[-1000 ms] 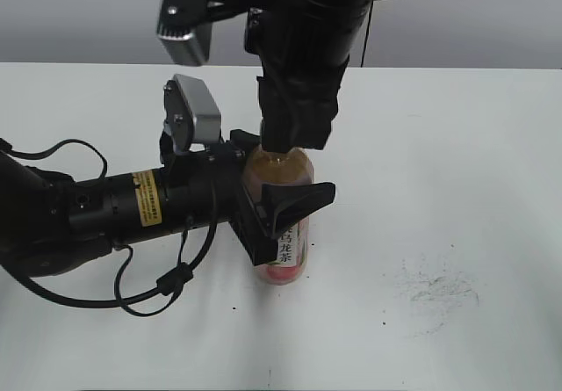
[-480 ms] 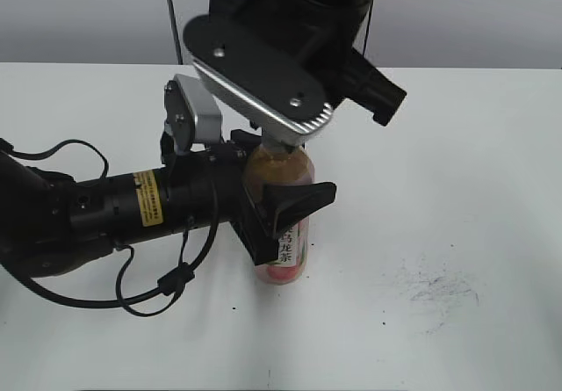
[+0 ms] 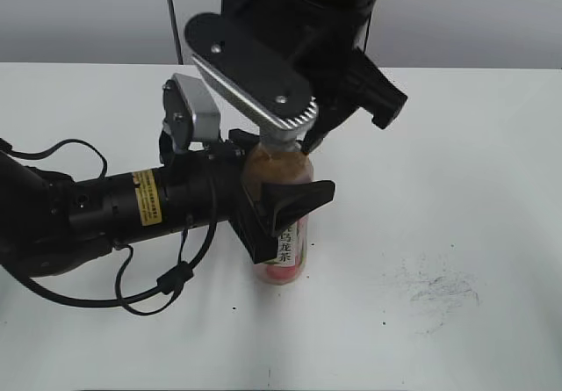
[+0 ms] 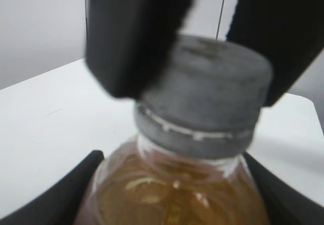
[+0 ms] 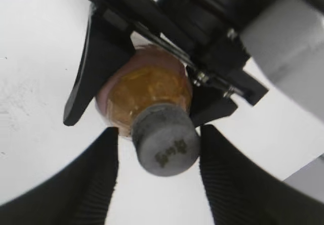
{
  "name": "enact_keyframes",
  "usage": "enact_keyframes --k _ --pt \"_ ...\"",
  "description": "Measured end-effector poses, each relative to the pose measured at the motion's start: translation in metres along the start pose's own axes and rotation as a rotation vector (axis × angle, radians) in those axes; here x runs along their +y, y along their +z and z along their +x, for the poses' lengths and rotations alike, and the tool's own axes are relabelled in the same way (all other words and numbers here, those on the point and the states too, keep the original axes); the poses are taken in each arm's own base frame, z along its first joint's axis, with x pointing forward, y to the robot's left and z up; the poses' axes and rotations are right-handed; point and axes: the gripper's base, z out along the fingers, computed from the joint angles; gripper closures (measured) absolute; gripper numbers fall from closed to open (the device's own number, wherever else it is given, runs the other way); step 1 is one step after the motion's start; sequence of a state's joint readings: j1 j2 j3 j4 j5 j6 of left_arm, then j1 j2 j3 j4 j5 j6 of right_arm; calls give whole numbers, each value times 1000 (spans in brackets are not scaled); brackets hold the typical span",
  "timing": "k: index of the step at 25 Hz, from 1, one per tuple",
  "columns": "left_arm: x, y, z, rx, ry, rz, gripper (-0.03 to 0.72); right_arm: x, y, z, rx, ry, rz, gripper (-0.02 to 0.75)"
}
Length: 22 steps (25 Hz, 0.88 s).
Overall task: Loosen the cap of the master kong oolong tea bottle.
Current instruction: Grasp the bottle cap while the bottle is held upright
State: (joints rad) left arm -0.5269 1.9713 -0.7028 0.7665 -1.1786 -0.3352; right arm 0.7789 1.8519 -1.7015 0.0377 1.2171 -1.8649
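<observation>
Near the middle of the white table [image 3: 457, 145] stands the master kong oolong tea bottle [image 3: 283, 224], upright, its pink label with a white strip of dark characters facing the exterior camera. The left gripper [image 3: 279, 205] reaches in from the left and is clamped on the bottle's upper body, one dark finger across the front above the label and the other behind it; in the left wrist view the two fingers show at the lower corners, pressed against the amber shoulder. The cap [image 5: 164, 142] sits on the neck, grey, ribbed at the sides, with a small dark mark on top (the mark is plain only in the right wrist view). In the left wrist view the cap fills the centre, its lower ring resting on the neck.

The right gripper [image 5: 158, 182] hangs directly above the bottle, wrist rolled so that its silver camera plate faces the exterior camera. Its ribbed fingers [image 5: 96, 177] stand apart on either side of the cap, with bare table showing between one pad and the cap, so nothing is gripped. In the exterior view the cap itself is partly hidden behind that plate
</observation>
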Motion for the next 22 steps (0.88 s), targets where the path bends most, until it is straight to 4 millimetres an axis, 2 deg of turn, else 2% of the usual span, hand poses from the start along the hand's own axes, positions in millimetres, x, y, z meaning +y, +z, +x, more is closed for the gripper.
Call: enact_keyframes --k 3,5,13,17,22 --pt "0 0 0 -1 -1 -1 240 1 1 2 24 266 -6 186" --pt "0 0 0 -1 -1 -1 240 1 1 3 36 477 -4 174" --pt "0 0 0 -1 -1 -1 240 0 1 -1 -11 1314 -7 259" --pt "0 0 0 -1 0 1 240 -2 1 -6 -62 1638 -38 333" --pt "0 0 0 -1 0 1 240 -2 1 -5 -52 1976 -47 357"
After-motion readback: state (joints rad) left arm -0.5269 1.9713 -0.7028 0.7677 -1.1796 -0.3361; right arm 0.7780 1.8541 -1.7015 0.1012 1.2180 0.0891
